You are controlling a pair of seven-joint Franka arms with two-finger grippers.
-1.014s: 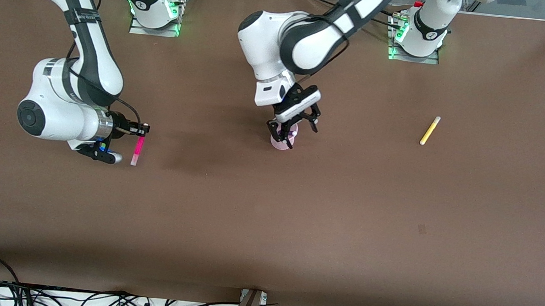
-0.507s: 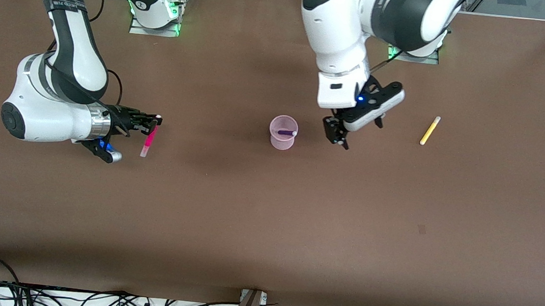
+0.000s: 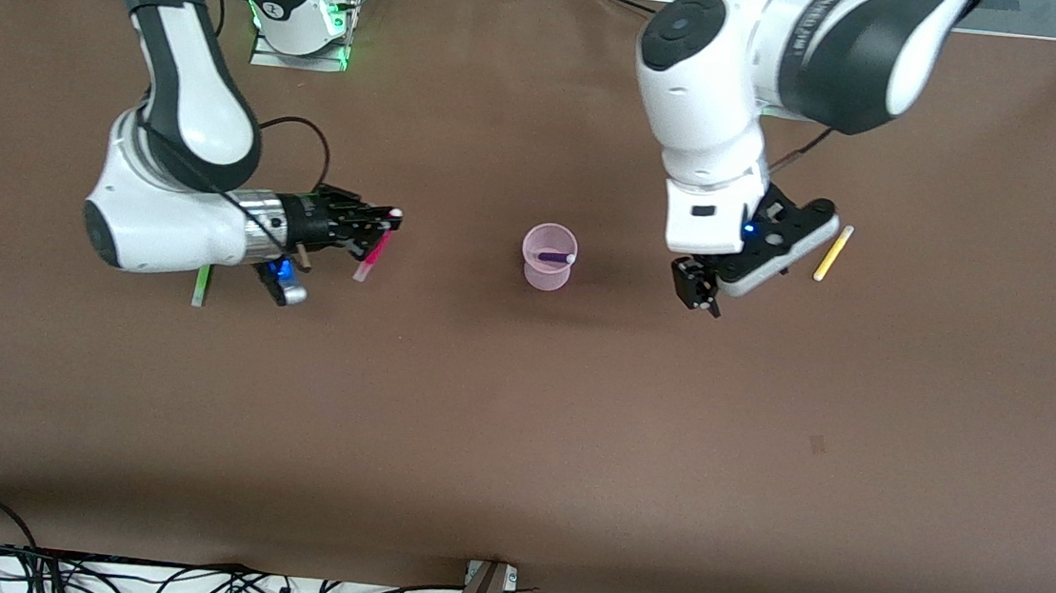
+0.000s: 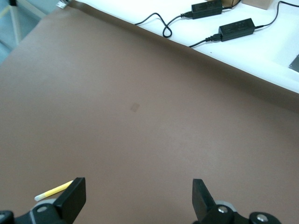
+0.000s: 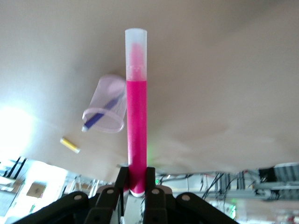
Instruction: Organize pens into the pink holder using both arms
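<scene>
The pink holder (image 3: pixel 546 274) stands mid-table with the dark purple pen (image 3: pixel 554 257) in it. My right gripper (image 3: pixel 382 229) is shut on the magenta-pink pen (image 3: pixel 369 259) and holds it above the table, between the green pen and the holder. In the right wrist view the pen (image 5: pixel 137 107) stands up from the gripper (image 5: pixel 136 179), with the holder (image 5: pixel 114 88) and the yellow pen (image 5: pixel 70 144) past it. The green pen (image 3: pixel 201 285) lies by the right arm's wrist. My left gripper (image 3: pixel 697 294) is open and empty, between the holder and the yellow pen (image 3: pixel 833 252). The left wrist view shows its gripper (image 4: pixel 138 198) and the yellow pen (image 4: pixel 52 190).
Cables run along the white strip at the table's edge nearest the front camera (image 3: pixel 178 581). Two power adapters (image 4: pixel 236 28) lie off the table edge in the left wrist view. A small dark mark (image 3: pixel 818 444) is on the brown table.
My right gripper carried the magenta-pink pen toward the holder, uncovering the green pen. My left gripper left the purple pen in the holder, opened, and moved toward the yellow pen.
</scene>
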